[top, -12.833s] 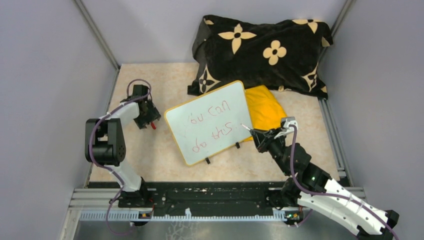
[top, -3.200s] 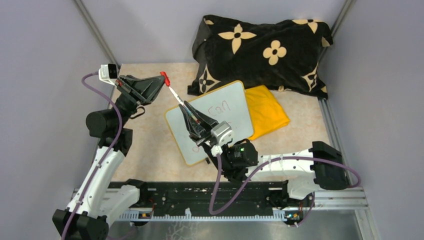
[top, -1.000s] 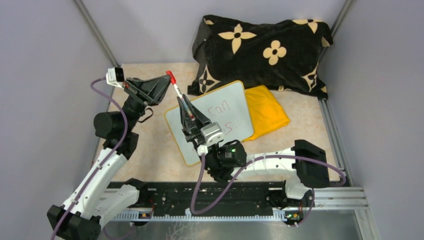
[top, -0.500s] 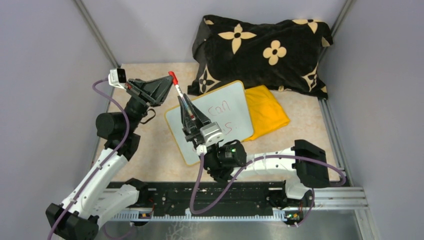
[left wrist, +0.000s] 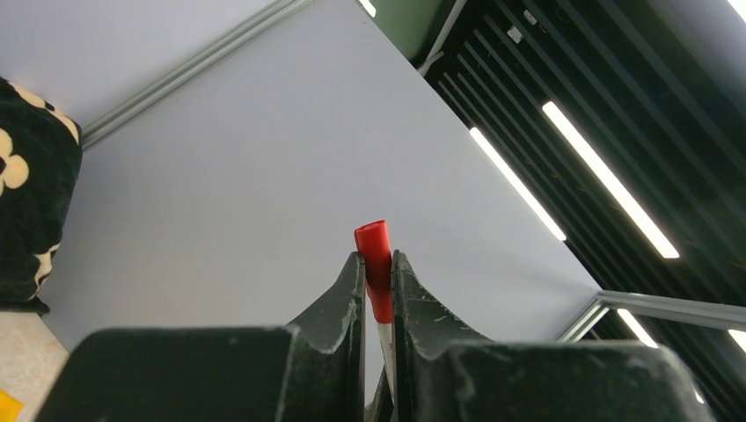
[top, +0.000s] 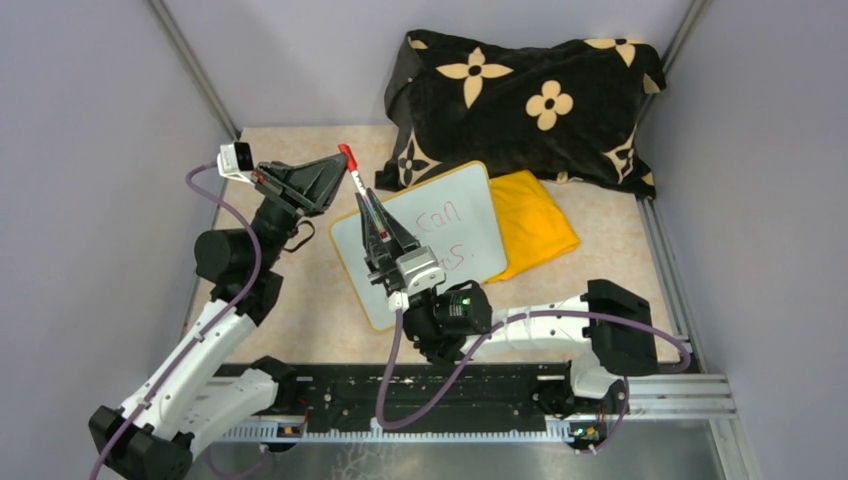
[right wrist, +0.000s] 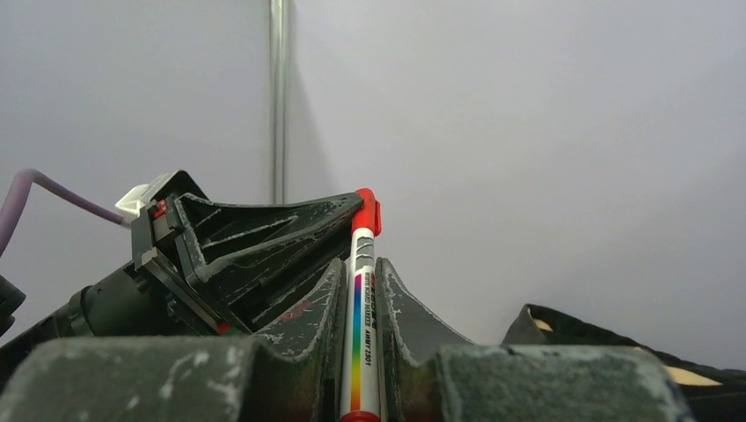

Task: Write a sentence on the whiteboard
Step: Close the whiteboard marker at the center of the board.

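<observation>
Both arms have left the spots they held beside the board in the earliest frame and now meet above its far left corner. The left gripper is clamped on the red cap, one finger on each side of it. The right gripper pinches the marker by its white, rainbow-striped barrel just below the cap. The marker points up and away from the table. The cap looks seated on the barrel, though the seam is hard to judge from these angles.

The whiteboard lies flat in the middle of the table, turned at an angle. Its right edge overlaps the folded yellow cloth, and the black flowered pillow lies just beyond it. Of the sentence, "Can" reads clearly. The right wrist covers the rest of the first line and most of the second.
</observation>
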Controlling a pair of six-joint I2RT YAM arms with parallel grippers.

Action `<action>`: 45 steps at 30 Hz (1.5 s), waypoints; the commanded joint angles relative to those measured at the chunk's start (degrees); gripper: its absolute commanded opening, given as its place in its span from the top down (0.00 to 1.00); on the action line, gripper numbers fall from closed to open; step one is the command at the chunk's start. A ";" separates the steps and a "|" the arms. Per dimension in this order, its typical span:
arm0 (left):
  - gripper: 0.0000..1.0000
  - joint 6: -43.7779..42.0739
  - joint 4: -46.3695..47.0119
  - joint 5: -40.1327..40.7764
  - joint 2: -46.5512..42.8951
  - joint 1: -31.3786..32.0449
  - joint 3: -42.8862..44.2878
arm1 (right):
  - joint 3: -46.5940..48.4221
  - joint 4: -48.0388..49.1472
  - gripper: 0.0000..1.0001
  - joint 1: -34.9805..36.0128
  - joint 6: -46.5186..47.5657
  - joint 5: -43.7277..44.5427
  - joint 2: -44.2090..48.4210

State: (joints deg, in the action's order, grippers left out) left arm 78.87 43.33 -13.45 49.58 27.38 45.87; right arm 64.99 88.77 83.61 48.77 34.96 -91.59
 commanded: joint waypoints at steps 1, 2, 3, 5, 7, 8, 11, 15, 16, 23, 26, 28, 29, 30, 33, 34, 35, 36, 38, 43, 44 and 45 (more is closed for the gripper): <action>1.00 -2.04 -0.42 -11.03 -0.83 3.91 -1.68 | 3.28 9.28 1.00 -0.20 -0.35 -1.12 -1.20; 1.00 -2.09 -0.36 -10.97 -0.73 4.25 -1.86 | 3.29 9.29 1.00 -0.28 -0.35 -1.05 -1.20; 1.00 -2.11 -0.28 -10.86 -0.64 4.72 -2.03 | 3.30 9.27 1.00 -0.41 -0.41 -0.99 -1.22; 1.00 -2.74 -0.37 -10.62 -0.40 5.87 -2.10 | 3.34 9.02 1.00 -0.73 -0.64 -0.92 -1.21; 1.00 -3.37 -0.58 -10.25 0.00 7.35 -2.09 | 3.56 8.59 1.00 -1.25 -1.09 -0.70 -1.43; 1.00 -3.70 -0.53 -10.08 0.13 7.98 -2.03 | 3.72 8.31 1.00 -1.52 -1.25 -0.62 -1.44; 1.00 -4.53 -0.53 -9.23 0.17 9.87 -2.58 | 4.15 7.57 1.00 -2.10 -1.88 -0.43 -1.51; 1.00 -4.98 -0.68 -8.24 -0.05 11.32 -3.39 | 4.52 7.12 1.00 -2.40 -2.19 -0.43 -1.55; 1.00 -5.18 -0.80 -8.06 -0.09 11.76 -3.55 | 4.66 7.12 1.00 -2.41 -2.15 -0.49 -1.61; 1.00 -7.37 -1.70 -5.50 0.38 16.76 -4.64 | 5.77 7.03 1.00 -2.68 -2.02 -0.91 -2.01; 1.00 -8.01 -1.69 -4.50 0.51 18.64 -5.34 | 6.30 6.90 1.00 -2.98 -1.93 -1.02 -2.15; 1.00 -8.24 -1.69 -4.04 0.48 19.26 -5.65 | 6.40 6.71 1.00 -3.10 -1.93 -1.11 -2.12; 1.00 -8.33 -1.68 -3.81 0.32 19.22 -5.72 | 6.35 6.68 1.00 -3.11 -1.93 -1.12 -2.11; 1.00 -8.61 -1.67 -3.31 -0.04 19.29 -5.92 | 6.15 6.68 1.00 -3.11 -1.93 -1.14 -1.90; 1.00 -10.09 -2.65 -1.45 -1.40 19.22 -5.65 | 4.98 6.47 1.00 -3.11 -2.18 -1.13 -1.22; 1.00 -11.07 -3.43 -0.87 -1.89 19.22 -5.32 | 4.54 6.34 1.00 -3.08 -2.19 -1.17 -0.82; 1.00 -12.01 -4.25 -0.30 -2.35 19.21 -4.94 | 3.96 6.26 1.00 -3.10 -2.04 -1.34 -0.42; 1.00 -12.78 -4.69 -0.03 -2.72 19.21 -4.63 | 3.57 6.24 1.00 -3.11 -1.99 -1.40 -0.08; 0.98 -14.00 -4.76 1.11 -3.34 19.22 -4.20 | 2.94 6.16 1.00 -3.11 -1.76 -1.22 0.55; 0.59 -16.30 -4.24 4.56 -4.46 19.21 -3.78 | 1.45 4.84 1.00 -2.62 -2.28 -1.73 2.45; 0.48 -16.76 -4.28 5.21 -4.68 19.28 -3.77 | 1.21 4.76 1.00 -2.43 -2.24 -1.80 2.65; 0.38 -17.26 -4.53 5.82 -4.96 19.22 -3.57 | 0.86 4.70 1.00 -2.30 -2.15 -1.84 2.85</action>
State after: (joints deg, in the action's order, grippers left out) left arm 65.04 42.52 -0.73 45.32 44.49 42.19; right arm 66.00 88.66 82.32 47.90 34.81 -91.22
